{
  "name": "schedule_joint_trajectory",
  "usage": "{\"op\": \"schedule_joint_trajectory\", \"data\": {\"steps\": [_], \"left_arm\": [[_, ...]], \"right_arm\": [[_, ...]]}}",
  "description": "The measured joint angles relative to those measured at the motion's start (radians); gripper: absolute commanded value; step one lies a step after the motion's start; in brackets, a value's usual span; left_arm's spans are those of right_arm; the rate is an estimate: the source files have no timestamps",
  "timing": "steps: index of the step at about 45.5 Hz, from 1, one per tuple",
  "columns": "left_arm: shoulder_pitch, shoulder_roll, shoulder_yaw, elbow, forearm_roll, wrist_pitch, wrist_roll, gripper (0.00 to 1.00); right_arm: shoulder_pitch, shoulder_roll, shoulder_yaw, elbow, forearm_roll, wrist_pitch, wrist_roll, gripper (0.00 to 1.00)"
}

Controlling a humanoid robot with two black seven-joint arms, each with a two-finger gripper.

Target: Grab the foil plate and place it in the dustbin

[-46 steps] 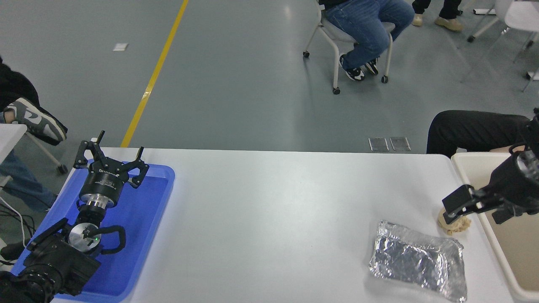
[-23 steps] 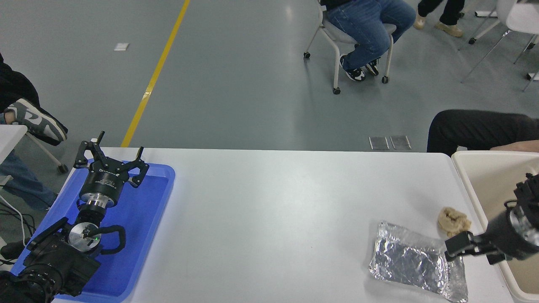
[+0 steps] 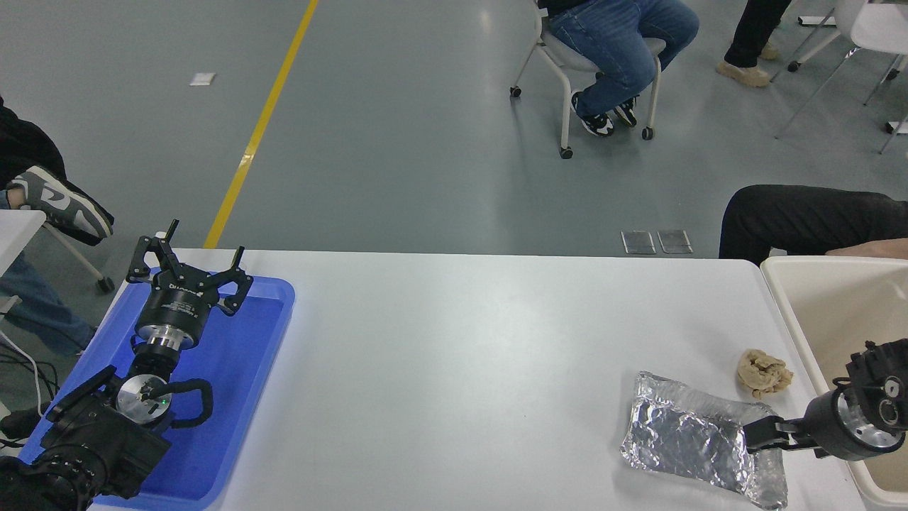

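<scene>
The right gripper (image 3: 757, 434) comes in low from the right edge, fingers pointing left, tip at the right end of the foil plate (image 3: 699, 438). One dark finger shows against the silver; whether the pair is spread or already pinched on the foil, the view does not tell. Neither contact with the rim nor a true grip can be confirmed or ruled out.

The plate lies flat on the white table (image 3: 461, 369) at the near right, its long axis running from far left to near right, with the near-right corner closest to the table's front edge. So the plate stretches away to the left of the gripper, and the gripper nears it at the short right end, a sensible place to catch a thin rim.

Just beyond the plate's far right corner sits a small tan paper wad (image 3: 764, 372), apart from the foil and from the gripper. Further right, the dustbin (image 3: 794, 305) stands at the table's right edge, behind the wrist; the carry would be a short swing right.

The left gripper (image 3: 188, 273) is parked far off at the lower left over the blue tray (image 3: 248, 355), fingers spread. The right arm is plainly nearer
</scene>
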Motion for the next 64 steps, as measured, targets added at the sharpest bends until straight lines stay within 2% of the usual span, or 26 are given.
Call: {"op": "schedule_joint_trajectory", "data": {"steps": [4,7,12,15,18,47,64], "left_arm": [[0.0,0.0,0.0,0.0,0.0,0.0,0.0,1.0],[0.0,0.0,0.0,0.0,0.0,0.0,0.0,1.0],[0.0,0.0,0.0,0.0,0.0,0.0,0.0,1.0],[0.0,0.0,0.0,0.0,0.0,0.0,0.0,1.0],[0.0,0.0,0.0,0.0,0.0,0.0,0.0,1.0],[0.0,-0.001,0.0,0.0,0.0,0.0,0.0,1.0],[-0.001,-0.001,0.0,-0.001,0.001,0.0,0.0,1.0]], "right_arm": [[-0.027,0.013,0.01,-0.017,0.0,-0.017,-0.003,0.89],[-0.043,0.024,0.019,-0.029,0.001,-0.028,-0.004,0.67],[-0.061,0.038,0.03,-0.046,0.001,-0.04,-0.005,0.35],[-0.068,0.043,0.034,-0.053,0.001,-0.044,-0.006,0.27],[-0.073,0.048,0.037,-0.059,0.001,-0.047,-0.007,0.0],[-0.102,0.074,0.047,-0.09,0.001,-0.054,-0.005,0.0],[0.065,0.011,-0.051,-0.002,0.005,-0.044,-0.006,0.0]]}}
